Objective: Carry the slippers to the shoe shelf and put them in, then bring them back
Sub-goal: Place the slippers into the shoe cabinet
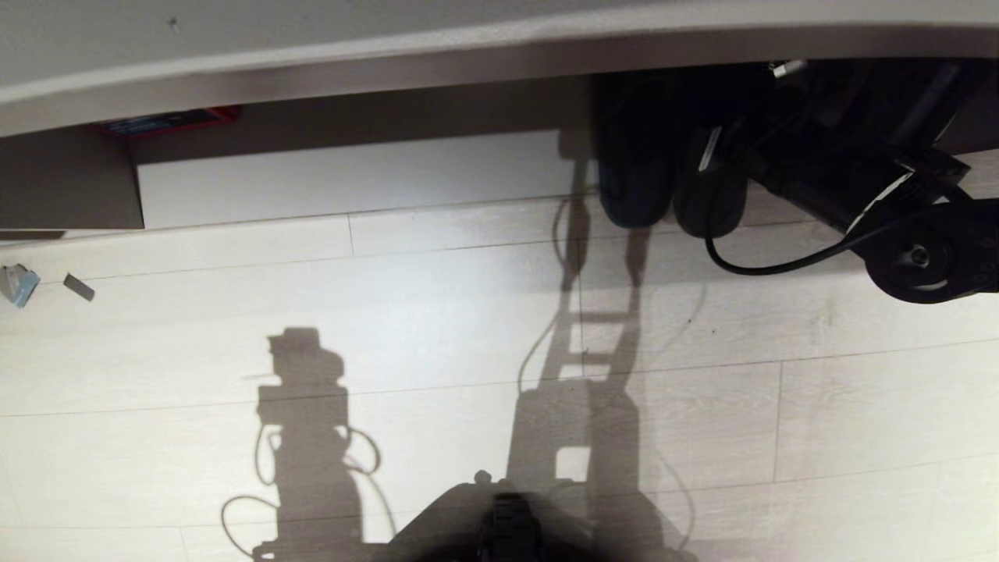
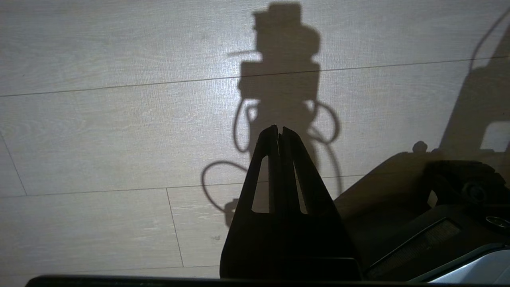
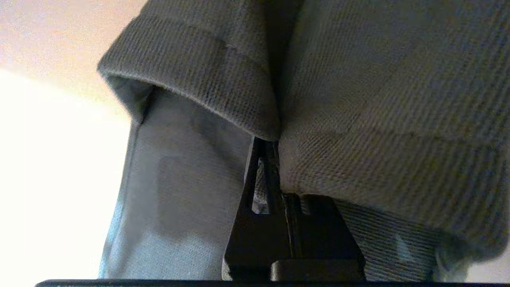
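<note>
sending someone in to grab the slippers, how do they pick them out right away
Find the low beige-grey wooden shoe shelf under the pale counter. At its right end, two flat dark grey fabric slippers lie side by side, one end of each overhanging the pale plank floor, with the right gripper shut on their fabric. Unlike the black arm and cable beside them, they are soft and rounded.

No legible text, label, brand, number or sign in any view. Red and blue flat item (image 1: 168, 121) in the shoe shelf (image 1: 351, 176), upper left of head view: may carry print, too small and shadowed to read. White tag (image 1: 709, 150) on one of the slippers (image 1: 671, 172): no characters can be made out. Both wrist views: no writing on anything in them
</note>
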`<state>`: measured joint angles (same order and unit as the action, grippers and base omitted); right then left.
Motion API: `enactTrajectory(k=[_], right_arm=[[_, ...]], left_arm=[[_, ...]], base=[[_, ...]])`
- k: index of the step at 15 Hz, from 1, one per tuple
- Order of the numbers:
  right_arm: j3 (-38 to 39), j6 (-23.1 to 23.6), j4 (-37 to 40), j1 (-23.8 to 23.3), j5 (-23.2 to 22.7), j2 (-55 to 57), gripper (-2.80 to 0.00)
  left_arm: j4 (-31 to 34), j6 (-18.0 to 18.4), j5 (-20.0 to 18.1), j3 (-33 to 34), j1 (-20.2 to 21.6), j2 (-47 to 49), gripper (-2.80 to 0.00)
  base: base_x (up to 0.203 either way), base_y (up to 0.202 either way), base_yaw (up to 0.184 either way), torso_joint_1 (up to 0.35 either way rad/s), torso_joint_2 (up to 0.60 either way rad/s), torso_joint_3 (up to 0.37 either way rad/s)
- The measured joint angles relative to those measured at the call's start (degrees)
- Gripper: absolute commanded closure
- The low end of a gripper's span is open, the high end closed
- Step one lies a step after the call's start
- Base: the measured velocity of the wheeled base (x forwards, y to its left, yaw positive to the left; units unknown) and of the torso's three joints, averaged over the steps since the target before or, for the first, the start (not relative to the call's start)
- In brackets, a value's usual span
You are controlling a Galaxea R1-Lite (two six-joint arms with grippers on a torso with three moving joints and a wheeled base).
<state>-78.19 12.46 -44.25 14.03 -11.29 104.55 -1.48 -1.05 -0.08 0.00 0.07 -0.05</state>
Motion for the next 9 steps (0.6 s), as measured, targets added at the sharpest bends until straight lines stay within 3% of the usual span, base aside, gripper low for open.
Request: enactTrajectory(k=[9], right_arm=[[-6.21, 1.70, 4.25, -1.05, -7.17, 2.33, 0.00]], left_arm=[[0.00, -0.03, -0.01, 0.00, 0.00, 0.00, 0.00]], base=[[0.000, 0.000, 0.000, 0.000, 0.00, 0.000]])
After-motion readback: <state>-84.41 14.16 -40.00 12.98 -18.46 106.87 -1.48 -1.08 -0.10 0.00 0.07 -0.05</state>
